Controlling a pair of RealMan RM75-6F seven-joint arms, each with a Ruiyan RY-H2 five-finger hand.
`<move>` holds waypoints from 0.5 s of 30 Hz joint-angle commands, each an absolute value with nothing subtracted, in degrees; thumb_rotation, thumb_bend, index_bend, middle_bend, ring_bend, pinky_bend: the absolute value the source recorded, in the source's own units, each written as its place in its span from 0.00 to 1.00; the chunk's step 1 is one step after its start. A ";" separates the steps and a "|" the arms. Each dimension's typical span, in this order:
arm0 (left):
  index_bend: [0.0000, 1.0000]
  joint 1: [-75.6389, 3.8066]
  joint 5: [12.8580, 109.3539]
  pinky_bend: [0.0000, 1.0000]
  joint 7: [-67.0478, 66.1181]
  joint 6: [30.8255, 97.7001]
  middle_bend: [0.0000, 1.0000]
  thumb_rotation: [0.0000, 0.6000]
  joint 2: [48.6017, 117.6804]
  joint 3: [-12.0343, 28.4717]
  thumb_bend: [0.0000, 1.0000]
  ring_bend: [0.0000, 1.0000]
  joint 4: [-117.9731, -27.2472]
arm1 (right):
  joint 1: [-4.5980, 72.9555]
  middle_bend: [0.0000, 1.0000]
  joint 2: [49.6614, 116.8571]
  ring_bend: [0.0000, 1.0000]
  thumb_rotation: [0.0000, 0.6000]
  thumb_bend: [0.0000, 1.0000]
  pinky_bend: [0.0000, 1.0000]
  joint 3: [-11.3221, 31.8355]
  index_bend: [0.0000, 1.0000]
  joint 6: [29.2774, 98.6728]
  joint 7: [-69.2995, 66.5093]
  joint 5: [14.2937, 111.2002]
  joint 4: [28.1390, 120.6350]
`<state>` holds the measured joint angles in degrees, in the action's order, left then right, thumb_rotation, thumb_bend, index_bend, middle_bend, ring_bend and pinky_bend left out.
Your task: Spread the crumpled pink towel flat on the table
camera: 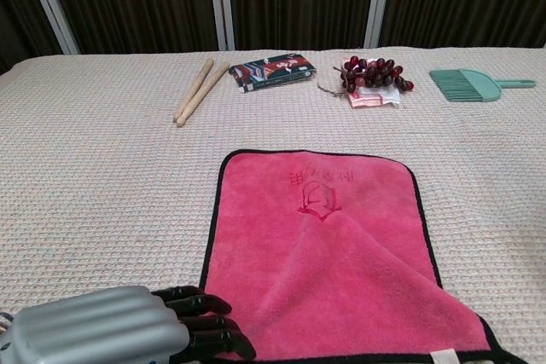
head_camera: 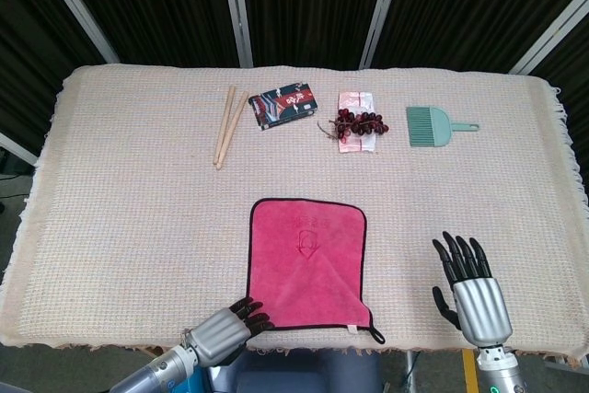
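- Towel (head_camera: 306, 262): fuzzy matt pink cloth, black hem.
- Table cover (head_camera: 129, 209): coarse woven beige fabric.
- Sticks (head_camera: 227, 123): bare wood.
- Brush (head_camera: 433, 125): smooth green plastic.
- Left hand (camera: 128, 337): satin grey metal.

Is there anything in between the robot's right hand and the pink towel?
No, nothing visible. Only bare woven tablecloth lies between the right hand and the pink towel with black edging; the grapes and brush sit far back.

Drumsticks (head_camera: 229, 124), packet (head_camera: 283, 105), grapes (head_camera: 357, 123), green brush (head_camera: 434, 125) along far edge.
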<state>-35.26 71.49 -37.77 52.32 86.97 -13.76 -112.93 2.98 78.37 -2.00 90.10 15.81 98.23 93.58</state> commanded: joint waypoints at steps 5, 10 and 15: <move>0.12 -34.60 73.98 0.06 -36.82 52.65 0.13 1.00 85.56 -15.16 0.77 0.00 -113.50 | 2.86 0.00 78.54 0.00 1.00 0.42 0.00 -1.92 0.00 90.10 15.79 98.41 93.57; 0.12 -34.35 74.30 0.06 -37.03 52.69 0.13 1.00 84.62 -15.62 0.77 0.00 -113.87 | 2.70 0.00 78.44 0.00 1.00 0.42 0.00 -2.01 0.00 90.16 15.59 98.65 93.62; 0.12 -33.83 75.28 0.06 -35.93 53.18 0.13 1.00 84.18 -15.44 0.77 0.00 -113.84 | 2.69 0.00 78.48 0.00 1.00 0.42 0.00 -1.92 0.00 90.02 15.61 98.73 93.64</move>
<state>-33.95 75.05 -36.19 53.07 84.31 -15.52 -113.86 2.70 78.48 -1.91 90.03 15.62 98.72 93.63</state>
